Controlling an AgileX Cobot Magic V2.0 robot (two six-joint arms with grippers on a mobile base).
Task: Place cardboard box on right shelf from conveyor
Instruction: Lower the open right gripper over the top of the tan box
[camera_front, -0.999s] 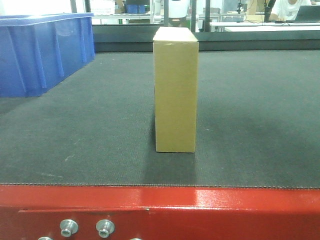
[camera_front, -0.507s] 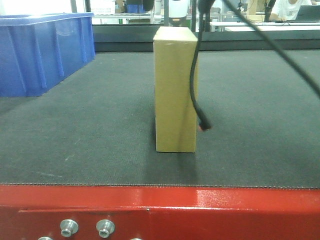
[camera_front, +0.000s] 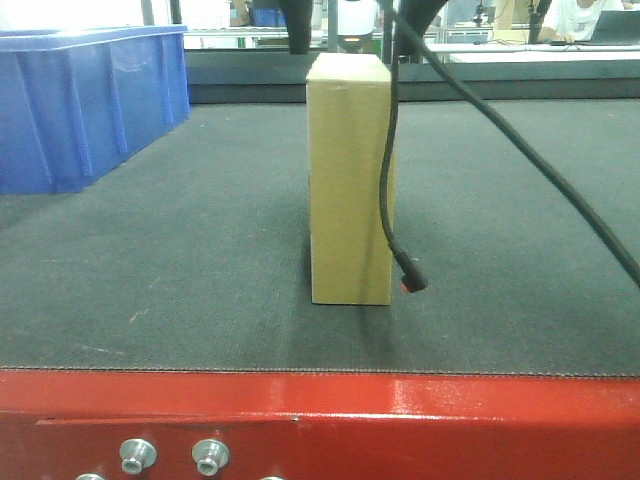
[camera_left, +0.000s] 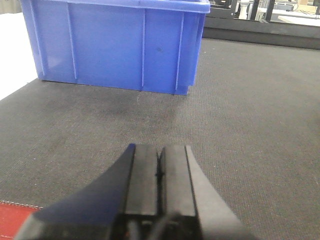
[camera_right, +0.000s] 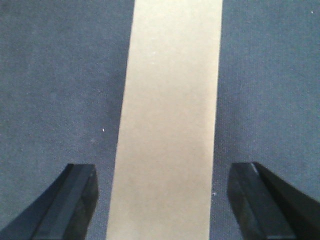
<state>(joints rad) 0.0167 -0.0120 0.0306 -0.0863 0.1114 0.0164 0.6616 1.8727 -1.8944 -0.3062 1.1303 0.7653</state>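
Observation:
The cardboard box stands upright on its narrow end in the middle of the dark conveyor. In the right wrist view its tan top face runs between the two dark fingers. My right gripper is open above the box, one finger on each side with belt showing in the gaps. In the front view its fingers reach just into the top edge. My left gripper hangs shut and empty over the belt, short of the blue bin. The right shelf is out of view.
A blue plastic bin stands on the belt at the back left, close ahead of the left gripper as the bin. A black cable dangles in front of the box. The red frame edge with silver bolts runs along the front.
The right arm has come down over the box. Its cable entered the front view and sank lower, and dark fingers now show at the top edge. The box has not moved.

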